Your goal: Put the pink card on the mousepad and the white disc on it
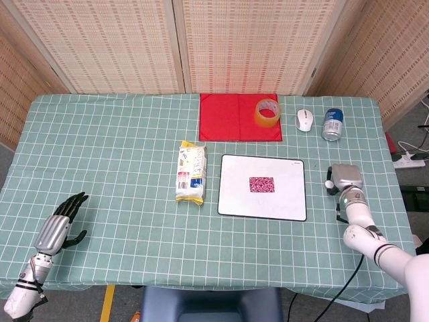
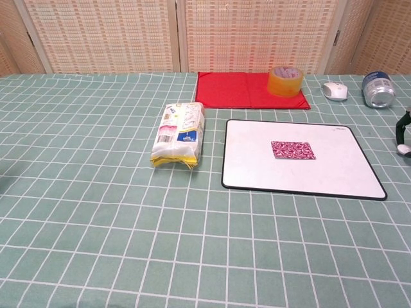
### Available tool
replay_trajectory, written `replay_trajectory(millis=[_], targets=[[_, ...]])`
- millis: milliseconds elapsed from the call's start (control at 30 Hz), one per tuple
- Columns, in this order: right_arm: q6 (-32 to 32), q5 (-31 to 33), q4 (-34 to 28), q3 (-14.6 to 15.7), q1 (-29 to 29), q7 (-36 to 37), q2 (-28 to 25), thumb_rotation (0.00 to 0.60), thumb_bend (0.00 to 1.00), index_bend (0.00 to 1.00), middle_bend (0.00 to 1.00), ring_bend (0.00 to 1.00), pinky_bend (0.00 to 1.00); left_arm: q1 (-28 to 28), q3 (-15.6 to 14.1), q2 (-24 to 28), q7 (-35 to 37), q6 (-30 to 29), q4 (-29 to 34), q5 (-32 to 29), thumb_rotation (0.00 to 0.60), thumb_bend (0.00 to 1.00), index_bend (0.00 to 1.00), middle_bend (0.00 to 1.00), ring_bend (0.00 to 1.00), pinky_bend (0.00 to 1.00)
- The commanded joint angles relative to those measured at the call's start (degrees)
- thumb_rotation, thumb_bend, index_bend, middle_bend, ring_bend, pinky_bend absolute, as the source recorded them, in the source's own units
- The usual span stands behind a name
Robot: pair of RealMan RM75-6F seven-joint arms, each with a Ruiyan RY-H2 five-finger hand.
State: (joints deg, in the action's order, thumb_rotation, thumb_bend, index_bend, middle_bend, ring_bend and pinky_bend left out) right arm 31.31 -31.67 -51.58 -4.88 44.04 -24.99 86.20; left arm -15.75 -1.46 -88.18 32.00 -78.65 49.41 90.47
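Note:
The pink patterned card (image 1: 261,184) lies flat in the middle of the white mousepad (image 1: 234,201), also seen in the chest view as the card (image 2: 293,149) on the mousepad (image 2: 257,167). My right hand (image 1: 347,180) hovers just right of the mousepad and pinches the small white disc (image 1: 328,185) at its left side. In the chest view only a fingertip of the right hand (image 2: 402,127) and the disc (image 2: 404,149) show at the right edge. My left hand (image 1: 62,225) hovers near the table's front left corner, fingers spread, holding nothing.
A snack packet (image 1: 190,172) lies left of the mousepad. Behind it are a red cloth (image 1: 231,117) with a tape roll (image 1: 267,112), a white mouse (image 1: 304,119) and a can (image 1: 332,124). A green checked cloth covers the table.

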Motion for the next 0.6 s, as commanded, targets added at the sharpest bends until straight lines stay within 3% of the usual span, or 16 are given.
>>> replay_trajectory(millis=[33,267,467,600], targets=[[2.4,-1.6,-4.9,-0.9,0.8,0.0,-2.1,0.600,0.32,0.49,1.00,1.00,1.00,-0.1,0.0,0.0,-0.1,0.1,0.0,0.0,0.600,0.28,0.00,0.00,0.00,0.13],[8.8,-1.0,-19.5,-3.2,6.2,-5.4,-4.1,0.600,0.32,0.49,1.00,1.00,1.00,0.1,0.1,0.0,0.0,-0.4,0.0,0.0,0.600,0.28,0.00,0.00,0.00,0.13],[12.8,4.8,-24.5,-3.0,11.4,-12.4,-1.2,0.600,0.32,0.50,1.00,1.00,1.00,0.2,0.3,0.1,0.5,-0.4,-0.5,-0.3,0.600,0.28,0.00,0.00,0.00,0.13],[14.4,8.5,-24.6,-2.5,13.6,-15.4,1.2,0.600,0.32,0.50,1.00,1.00,1.00,0.4,0.4,0.1,1.2,-1.0,-0.5,-0.3,0.600,0.28,0.00,0.00,0.00,0.13]])
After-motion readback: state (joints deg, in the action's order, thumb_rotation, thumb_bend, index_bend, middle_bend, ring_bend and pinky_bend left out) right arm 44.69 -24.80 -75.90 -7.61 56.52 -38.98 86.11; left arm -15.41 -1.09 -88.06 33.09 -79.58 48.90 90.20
